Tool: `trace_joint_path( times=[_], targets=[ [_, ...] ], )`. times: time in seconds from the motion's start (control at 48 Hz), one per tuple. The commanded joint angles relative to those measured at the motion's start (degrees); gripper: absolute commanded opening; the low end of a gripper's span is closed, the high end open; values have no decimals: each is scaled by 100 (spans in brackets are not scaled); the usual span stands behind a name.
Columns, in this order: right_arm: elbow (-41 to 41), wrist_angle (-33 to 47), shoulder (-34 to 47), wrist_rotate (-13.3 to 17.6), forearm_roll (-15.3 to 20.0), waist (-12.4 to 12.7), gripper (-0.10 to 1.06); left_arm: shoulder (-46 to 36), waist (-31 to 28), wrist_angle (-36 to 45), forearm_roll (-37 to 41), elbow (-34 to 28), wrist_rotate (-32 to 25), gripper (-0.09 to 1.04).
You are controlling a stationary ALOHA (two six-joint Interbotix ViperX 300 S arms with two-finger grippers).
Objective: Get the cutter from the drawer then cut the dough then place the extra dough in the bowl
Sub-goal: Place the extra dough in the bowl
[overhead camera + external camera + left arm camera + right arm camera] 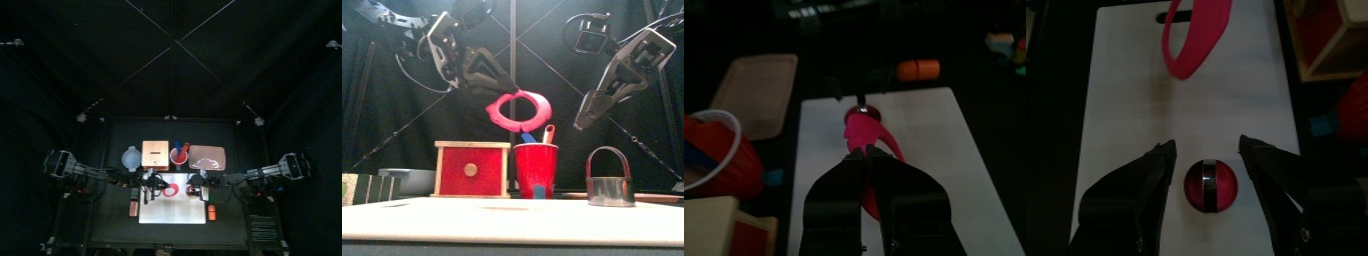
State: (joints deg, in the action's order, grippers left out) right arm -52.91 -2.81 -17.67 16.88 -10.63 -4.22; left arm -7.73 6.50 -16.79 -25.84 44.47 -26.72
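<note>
**Q:** Which way does the dough ring (pixel 519 108) point?

**A:** It hangs upright in the air, well above the white cutting board (pixel 1133 110). Its flat face and its hole are turned toward the table's front. From my left wrist I see it edge-on, its long line running straight out from my jaws.

**Q:** State of the left gripper (pixel 865 162)?

**A:** My jaws are pinched together on the ring's rim, at its upper left in the front view. They touch nothing else.

**Q:** And the right gripper (pixel 1204 150)?

**A:** Its jaws are spread wide and carry nothing, and it hangs over the board. A small red round piece (pixel 1209 187), dough as far as I can tell, lies on the board between the jaws and clear of both.

**Q:** Where is the cutter (pixel 612 180)?

**A:** It stands at the right of the table with its wire handle up. The red cup (pixel 536 168) is well behind it and to the left, and the wooden box (pixel 472 170) is left of the cup.
</note>
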Motion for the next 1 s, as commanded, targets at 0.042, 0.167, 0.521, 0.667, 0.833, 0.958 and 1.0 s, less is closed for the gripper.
trace_joint_path(
  times=[0.042,0.167,0.521,0.667,0.833,0.958,1.0],
  targets=[
    [105,44,-123,0,0,26,88,-747,-404,-378,18,396,-9,43],
    [88,44,-123,0,9,18,88,-1512,-905,-492,18,949,0,43],
    [88,44,-105,0,0,26,88,-4008,-2312,-396,-105,2232,0,44],
    [53,44,-105,0,9,26,88,-4614,-2918,97,-97,2593,0,44],
    [35,44,-97,0,0,26,88,-4685,-3516,1178,-44,2733,0,44],
    [18,44,-97,0,0,26,88,-4588,-3727,1934,185,2733,9,44],
    [18,44,-97,0,0,35,88,-4526,-3735,2118,255,2742,9,44]
  ],
)
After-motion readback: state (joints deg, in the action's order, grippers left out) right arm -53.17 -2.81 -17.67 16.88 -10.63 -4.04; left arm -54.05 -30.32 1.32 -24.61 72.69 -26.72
